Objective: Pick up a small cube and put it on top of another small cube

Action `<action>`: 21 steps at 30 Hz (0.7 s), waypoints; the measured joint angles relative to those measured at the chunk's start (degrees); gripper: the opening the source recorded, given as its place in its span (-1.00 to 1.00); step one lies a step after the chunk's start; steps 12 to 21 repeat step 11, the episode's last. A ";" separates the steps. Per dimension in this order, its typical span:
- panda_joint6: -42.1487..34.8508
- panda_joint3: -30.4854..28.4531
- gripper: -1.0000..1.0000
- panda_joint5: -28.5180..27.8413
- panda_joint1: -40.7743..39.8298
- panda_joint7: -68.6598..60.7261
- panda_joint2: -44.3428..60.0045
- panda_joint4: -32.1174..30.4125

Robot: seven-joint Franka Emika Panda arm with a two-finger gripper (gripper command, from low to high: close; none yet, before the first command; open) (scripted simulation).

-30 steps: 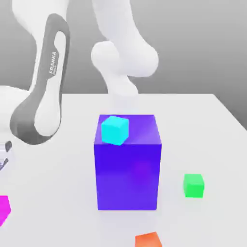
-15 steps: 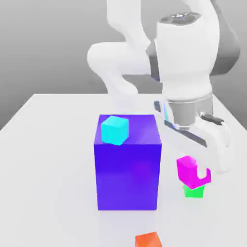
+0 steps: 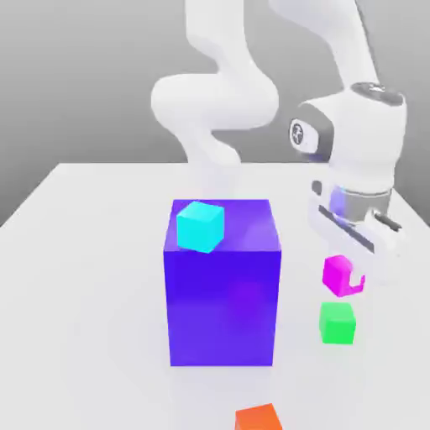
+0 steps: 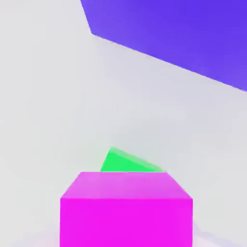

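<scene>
Magenta cube point(image 3: 338, 275) is clamped in the claw point(image 3: 344, 279), now lower than half a second ago, clear above the green cube point(image 3: 338, 322); lowering remains.

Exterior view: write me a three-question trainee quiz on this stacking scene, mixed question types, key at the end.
1. True or false: the magenta cube already rests on the green cube.
2. What sits on top of the big blue-violet block? A) the orange-red cube B) the cyan cube C) nothing
3. Fill in: the claw holds the ____ cube.

Key: 1 false, it is held in the air above the green cube; 2 B; 3 magenta.
</scene>
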 joint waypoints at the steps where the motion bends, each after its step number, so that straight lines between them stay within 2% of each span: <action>1: 0.65 0.10 -1.00 -1.76 -0.73 1.22 1.03 0.01; 7: 4.28 -0.92 -1.00 -11.98 -2.32 8.42 6.61 0.32; 11: 6.59 -2.72 -1.00 -16.78 -1.38 11.88 9.44 0.62; 21: 6.59 -2.72 -1.00 -16.78 -1.38 11.88 9.44 0.62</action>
